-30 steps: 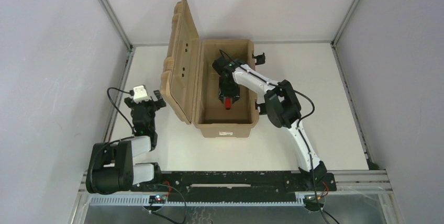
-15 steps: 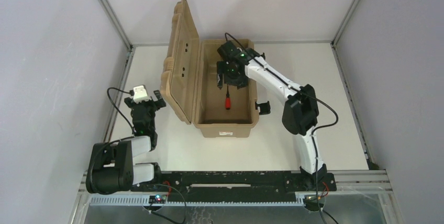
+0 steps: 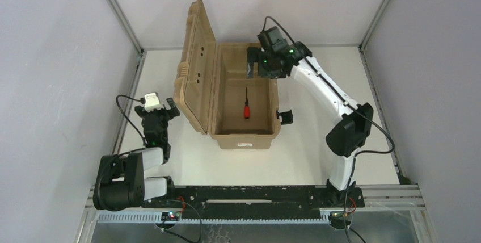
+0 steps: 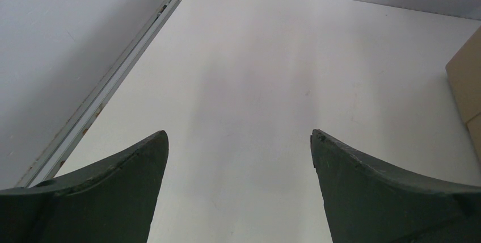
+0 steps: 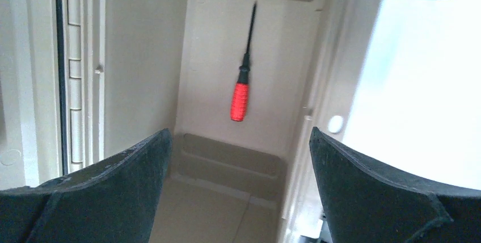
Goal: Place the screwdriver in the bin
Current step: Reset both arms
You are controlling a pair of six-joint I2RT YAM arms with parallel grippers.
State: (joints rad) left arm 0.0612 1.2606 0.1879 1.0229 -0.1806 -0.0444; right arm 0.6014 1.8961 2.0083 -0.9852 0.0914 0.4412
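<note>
Top external view, contents of the work cell, listed item by item.

1. Bin [image 3: 244,139]: tan rectangular plastic storage box on the white table [image 3: 255,163], long axis running away from the arm bases. Ribbed lid [image 3: 195,67] hinged along the left side and standing open. One black latch [image 3: 285,116] shows on the right wall.

2. Screwdriver [image 3: 247,110]: red handle, black collar, thin dark shaft. It lies flat on the floor of the bin, about midway along it and clear of all the walls, handle toward the near end, shaft pointing to the far end. Nothing touches it. The right wrist view shows the same screwdriver [image 5: 240,92] lying free on the tan floor.

3. Right gripper [image 3: 255,64]: raised over the far end of the bin, near the right wall and well apart from the screwdriver. In the wrist view the gripper [image 5: 239,133] has its fingers [image 5: 130,186] spread wide with nothing between them.

4. Left gripper [image 3: 156,109]: low over the table, left of the lid. Its wrist view shows the gripper [image 4: 239,135] with fingers [image 4: 119,192] spread wide, empty, over bare table [image 4: 255,55].
</note>
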